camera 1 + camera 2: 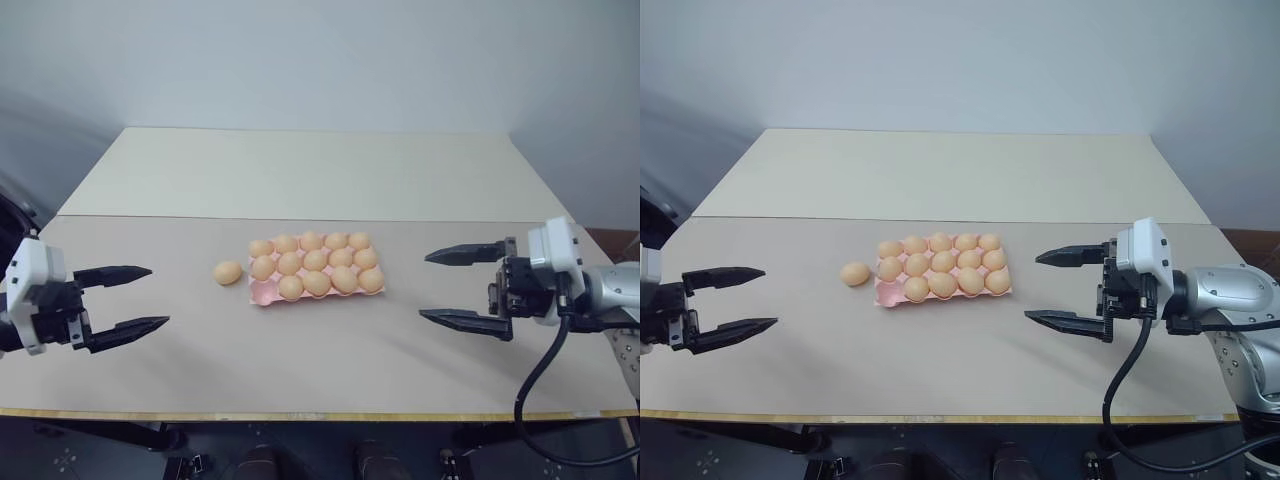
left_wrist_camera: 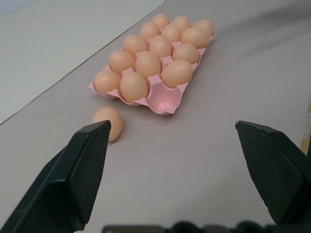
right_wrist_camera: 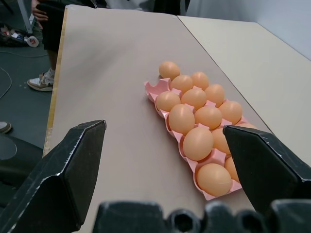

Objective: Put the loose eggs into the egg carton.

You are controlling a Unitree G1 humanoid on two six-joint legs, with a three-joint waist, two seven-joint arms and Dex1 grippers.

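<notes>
One loose egg is seen on the table just beside the egg carton. One corner cup is left unfilled. The left gripper and right gripper are held wide open, gripping nothing.

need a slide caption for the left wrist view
Open left gripper faces the pink egg carton, one corner cup empty, last loose egg on the table beside it.

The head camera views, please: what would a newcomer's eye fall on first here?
A flat pink egg carton nearly filled with smooth tan-orange eggs sits mid-table; its near-left corner cup is bare. One loose tan-orange egg lies on the beige table just left of it. The open left gripper and right gripper flank them.
</notes>
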